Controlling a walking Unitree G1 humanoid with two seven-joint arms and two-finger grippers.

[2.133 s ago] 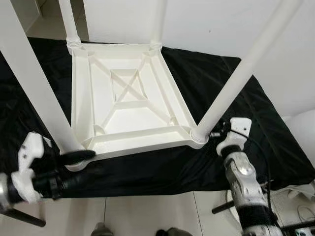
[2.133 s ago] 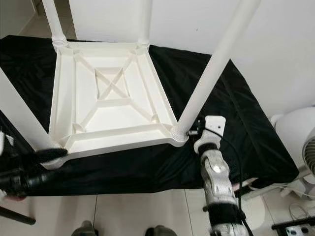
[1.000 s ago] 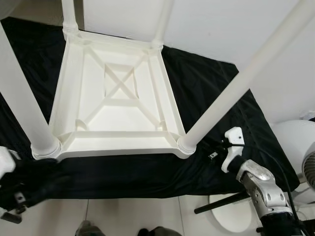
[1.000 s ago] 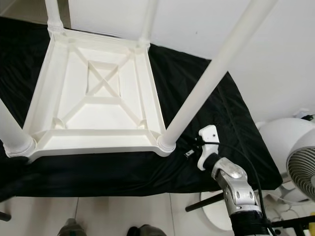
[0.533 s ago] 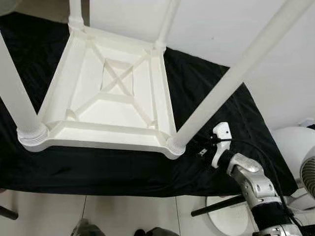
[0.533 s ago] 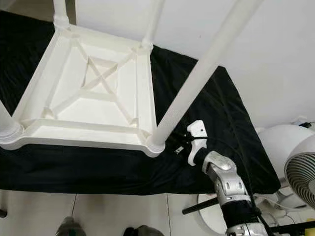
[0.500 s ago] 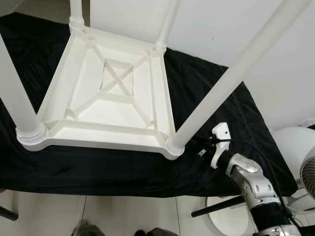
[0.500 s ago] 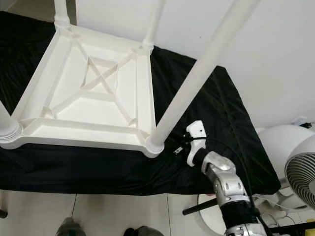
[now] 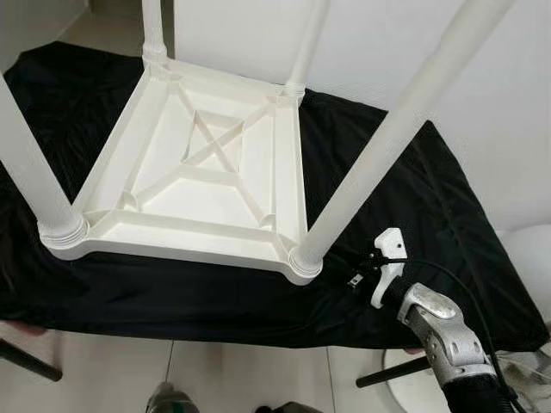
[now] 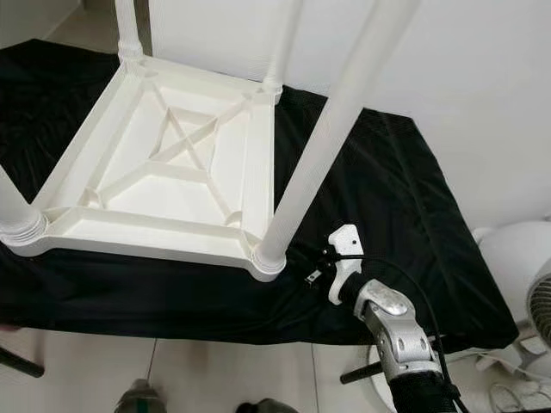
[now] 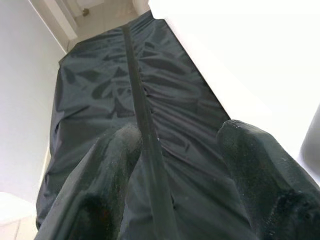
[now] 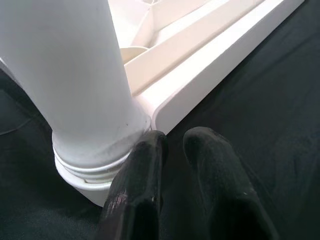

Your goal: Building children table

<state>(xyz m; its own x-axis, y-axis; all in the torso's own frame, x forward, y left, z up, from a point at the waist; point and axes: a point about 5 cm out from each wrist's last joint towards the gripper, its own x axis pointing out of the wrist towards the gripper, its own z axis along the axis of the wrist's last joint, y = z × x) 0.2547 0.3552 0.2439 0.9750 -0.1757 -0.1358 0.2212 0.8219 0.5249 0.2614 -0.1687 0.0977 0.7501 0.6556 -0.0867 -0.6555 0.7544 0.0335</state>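
White plastic children's table, upside down on a black cloth, four white legs upright; right gripper, fingers nearly closed and empty, touching near-right leg base; left gripper spread, grasping nothing, over the cloth.

Cut-offs and blind spots from my seat

All four legs of the upturned table run out past the upper or left frame edge, so I cannot see their ends. My right claw has its tips near the corner collar; contact unclear. The fan is clipped at the right edge.
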